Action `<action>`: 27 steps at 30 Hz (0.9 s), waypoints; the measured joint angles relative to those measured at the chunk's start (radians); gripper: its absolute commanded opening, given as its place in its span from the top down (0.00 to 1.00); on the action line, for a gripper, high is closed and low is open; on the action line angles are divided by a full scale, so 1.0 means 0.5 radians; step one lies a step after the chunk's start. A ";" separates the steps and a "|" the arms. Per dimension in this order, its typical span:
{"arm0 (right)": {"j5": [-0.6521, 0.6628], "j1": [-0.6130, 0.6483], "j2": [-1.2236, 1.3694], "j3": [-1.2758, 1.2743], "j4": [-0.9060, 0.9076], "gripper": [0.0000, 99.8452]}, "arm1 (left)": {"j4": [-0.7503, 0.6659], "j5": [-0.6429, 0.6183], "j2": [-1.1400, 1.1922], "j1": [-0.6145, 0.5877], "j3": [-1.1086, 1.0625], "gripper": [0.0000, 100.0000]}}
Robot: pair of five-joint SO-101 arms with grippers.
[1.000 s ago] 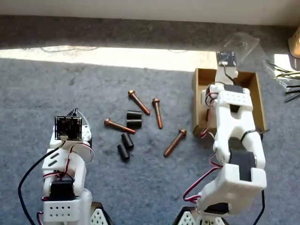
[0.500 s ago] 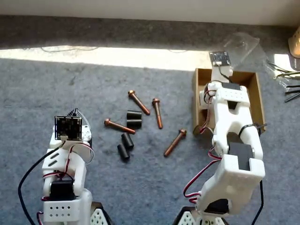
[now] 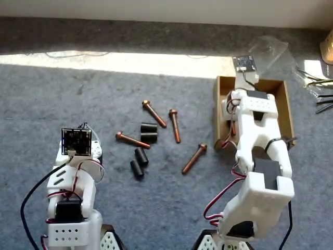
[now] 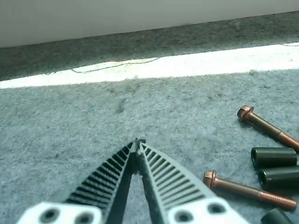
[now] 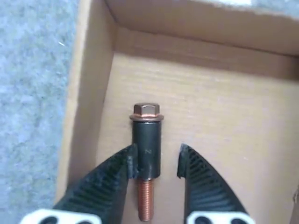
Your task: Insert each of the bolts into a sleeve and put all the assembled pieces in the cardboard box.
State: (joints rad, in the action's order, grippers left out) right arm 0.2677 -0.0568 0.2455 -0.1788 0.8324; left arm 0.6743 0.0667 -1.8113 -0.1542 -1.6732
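Over the cardboard box [image 5: 84, 93], held the right end effector [image 5: 157, 149] open about the sleeved bolt [image 5: 146, 140] on its floor, one finger [image 5: 119, 172] touching it. Best raised straight up, not dragging the piece. Left four bolts [image 3: 154, 113] and four sleeves [image 3: 149, 127] on the carpet [image 3: 78, 94] near the closed left end effector [image 4: 136, 144].

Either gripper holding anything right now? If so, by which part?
Nothing held. Right gripper open over the cardboard box, fingers either side of the copper bolt in its black sleeve, a gap on one side. Left gripper shut, empty.
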 measured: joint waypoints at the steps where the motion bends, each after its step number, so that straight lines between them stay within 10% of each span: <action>1: 0.000 0.000 -0.031 0.012 0.040 0.88 | 0.000 0.000 0.000 0.000 0.000 0.99; 11: 0.000 0.086 -0.740 0.012 0.252 0.88 | 0.160 0.000 0.000 0.000 0.003 0.99; 27: 0.000 0.930 -1.850 -0.878 0.276 0.88 | 0.313 -0.003 0.000 -0.172 0.055 0.99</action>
State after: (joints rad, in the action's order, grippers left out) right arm 0.2677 0.4081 -0.6797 -0.6176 0.9705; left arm 0.8309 0.0652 -1.8113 -0.2401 -1.6456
